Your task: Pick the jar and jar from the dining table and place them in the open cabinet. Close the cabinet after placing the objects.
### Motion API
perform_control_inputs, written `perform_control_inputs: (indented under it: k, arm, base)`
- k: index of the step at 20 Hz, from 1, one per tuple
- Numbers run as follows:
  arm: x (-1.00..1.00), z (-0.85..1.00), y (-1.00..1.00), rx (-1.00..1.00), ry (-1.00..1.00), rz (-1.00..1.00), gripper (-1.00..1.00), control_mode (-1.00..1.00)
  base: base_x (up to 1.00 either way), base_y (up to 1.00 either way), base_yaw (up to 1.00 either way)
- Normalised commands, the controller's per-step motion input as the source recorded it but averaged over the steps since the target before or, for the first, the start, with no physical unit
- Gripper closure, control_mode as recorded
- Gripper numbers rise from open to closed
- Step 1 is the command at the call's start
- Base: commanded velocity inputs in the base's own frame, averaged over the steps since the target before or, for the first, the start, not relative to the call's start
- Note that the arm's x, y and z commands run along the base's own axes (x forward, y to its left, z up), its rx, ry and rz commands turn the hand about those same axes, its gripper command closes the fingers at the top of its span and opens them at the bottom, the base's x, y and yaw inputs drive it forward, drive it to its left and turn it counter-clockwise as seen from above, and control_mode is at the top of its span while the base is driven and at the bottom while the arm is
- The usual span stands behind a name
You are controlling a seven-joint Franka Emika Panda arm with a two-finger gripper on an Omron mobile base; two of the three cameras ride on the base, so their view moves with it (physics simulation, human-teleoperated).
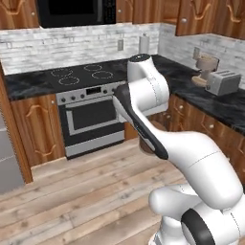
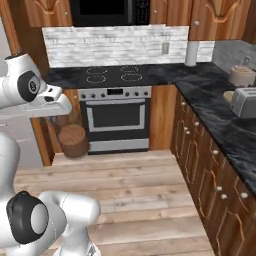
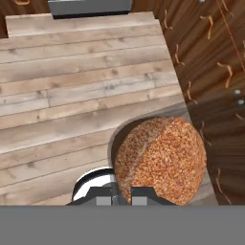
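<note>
Kitchen corner. Plank wood floor [image 1: 86, 191], pale and worn. Steel stove [image 2: 116, 120] with 4 burners against the white brick wall [image 1: 62, 45]. Black marble counter [image 2: 225, 125] over orange-brown drawers [image 2: 205, 175]. Toaster [image 1: 223, 82] on counter. Paper-towel roll [image 2: 191, 53] by the wall.

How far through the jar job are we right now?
In hand: the gripper is shut on one squat terracotta-brown jar, carried above the wooden plank floor before the steel oven. Nothing looks finished: this jar isn't shelved yet. Still left: shelving it, the second jar, closing the cabinet.
</note>
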Motion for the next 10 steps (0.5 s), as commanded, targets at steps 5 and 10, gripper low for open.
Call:
perform_control_inputs:
  k: [5,10]
  arm:
    - [0.00,0.00,0.00,0.00,0.00,0.00,1.00,1.00]
    - [0.00,0.00,0.00,0.00,0.00,0.00,1.00,1.00]
  base:
    - [1.00,0.36,-0.30]
    - [1.00,0.43,-0.30]
